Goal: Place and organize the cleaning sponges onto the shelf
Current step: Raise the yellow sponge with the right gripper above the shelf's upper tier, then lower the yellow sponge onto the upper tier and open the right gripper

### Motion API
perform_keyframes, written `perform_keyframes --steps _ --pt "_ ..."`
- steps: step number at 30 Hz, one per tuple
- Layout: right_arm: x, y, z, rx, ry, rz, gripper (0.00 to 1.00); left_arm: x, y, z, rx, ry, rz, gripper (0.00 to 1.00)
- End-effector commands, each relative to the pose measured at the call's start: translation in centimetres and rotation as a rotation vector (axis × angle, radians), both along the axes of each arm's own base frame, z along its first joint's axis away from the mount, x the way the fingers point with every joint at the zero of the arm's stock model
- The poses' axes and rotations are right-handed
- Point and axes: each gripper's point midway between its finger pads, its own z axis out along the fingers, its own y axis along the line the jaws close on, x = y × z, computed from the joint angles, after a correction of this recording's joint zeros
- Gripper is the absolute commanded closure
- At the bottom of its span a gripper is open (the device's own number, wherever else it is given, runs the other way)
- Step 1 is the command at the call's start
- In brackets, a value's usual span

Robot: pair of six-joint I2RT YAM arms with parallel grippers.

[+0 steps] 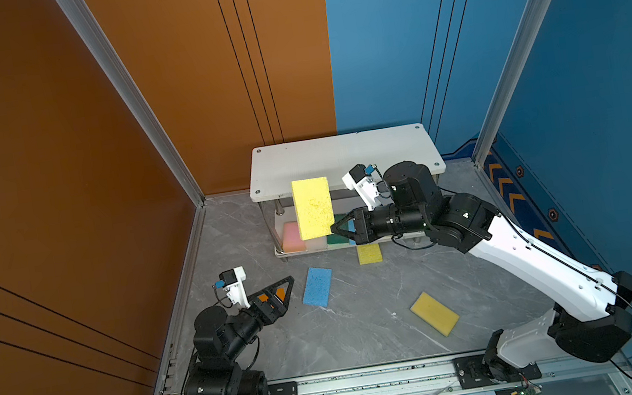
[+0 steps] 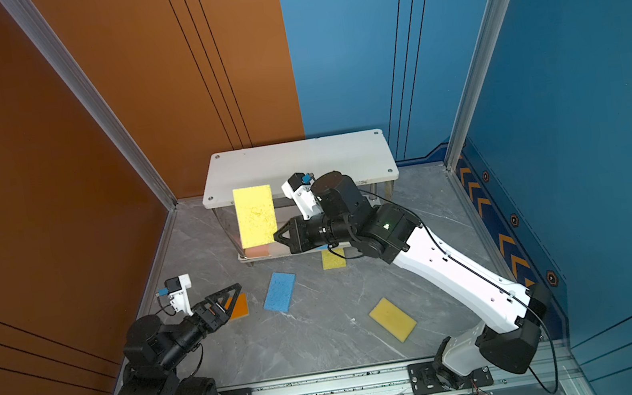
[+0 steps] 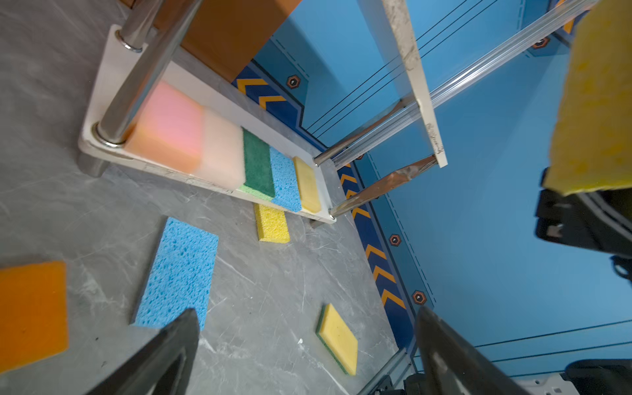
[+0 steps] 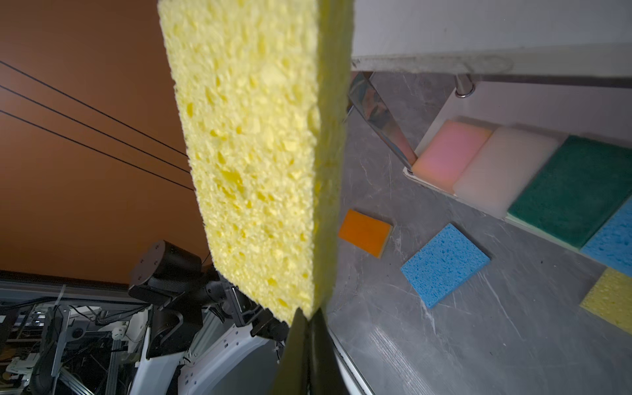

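Plainly, in both top views the shelf (image 1: pixel 341 153) stood against the back wall with its upper board bare. The grey counter (image 1: pixel 366 326) before it lay mostly open. The right jaws were pressed together on one end of the held yellow sponge (image 1: pixel 313 207), which hung clear of the counter just before the shelf's front edge, left of its middle. The left jaws hovered spread near the counter's left edge, above the orange sponge (image 2: pixel 239 306), gripping nothing. The blue sponge (image 1: pixel 317 286) lay just right of them. The small yellow sponge (image 1: pixel 369 254) sat close beside the shelf's front edge, and the green-backed yellow sponge (image 1: pixel 434 313) lay well apart toward the front right.

The left wrist view showed what the top views half hid, a row on the lower board. It ran pink sponge (image 3: pixel 171 133), off-white sponge (image 3: pixel 222 154), dark green sponge (image 3: pixel 258 164), second blue sponge (image 3: pixel 285 181) and pale yellow sponge (image 3: pixel 307 184). They lay side by side and touching, with a bare strip of board behind them. The two jaw tips stood wide apart, nothing held between them.

The right wrist view alone showed the grip closely: the held yellow sponge's porous face and thin side rose from the shut jaws.
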Motion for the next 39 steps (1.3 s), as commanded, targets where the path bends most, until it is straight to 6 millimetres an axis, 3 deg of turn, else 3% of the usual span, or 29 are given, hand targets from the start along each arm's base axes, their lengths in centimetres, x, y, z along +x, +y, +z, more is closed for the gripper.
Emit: perform_keyframes --steps 1,5,14,22,33,34,37,39 --pt "2.6 0.3 -0.5 -0.067 0.054 -0.052 1.00 -0.3 1.0 -2.0 0.075 0.054 0.041 0.02" --pt "5.1 2.4 1.3 -0.039 0.080 -0.050 1.00 -0.3 0.9 -2.1 0.077 0.060 0.035 0.02" --pt "11.1 5.8 0.4 0.003 0.124 -0.089 1.00 -0.3 0.8 -2.4 0.078 0.073 0.027 0.02" --pt "13.2 7.5 -0.6 0.047 0.125 -0.083 1.00 0.2 0.5 -3.0 0.078 0.102 0.007 0.02" --pt "14.6 9.0 -1.0 0.103 0.135 -0.081 1.00 0.2 0.4 -3.0 0.070 0.107 0.004 0.02" --pt "14.7 9.0 -0.9 0.110 0.134 -0.080 0.98 0.2 0.4 -3.0 0.069 0.109 0.001 0.02" --pt "15.0 9.1 -0.9 0.123 0.138 -0.082 0.72 0.1 0.3 -3.0 0.068 0.109 -0.002 0.02" --pt "15.1 9.1 -0.8 0.125 0.138 -0.086 0.61 0.2 0.4 -3.1 0.068 0.111 -0.001 0.02"
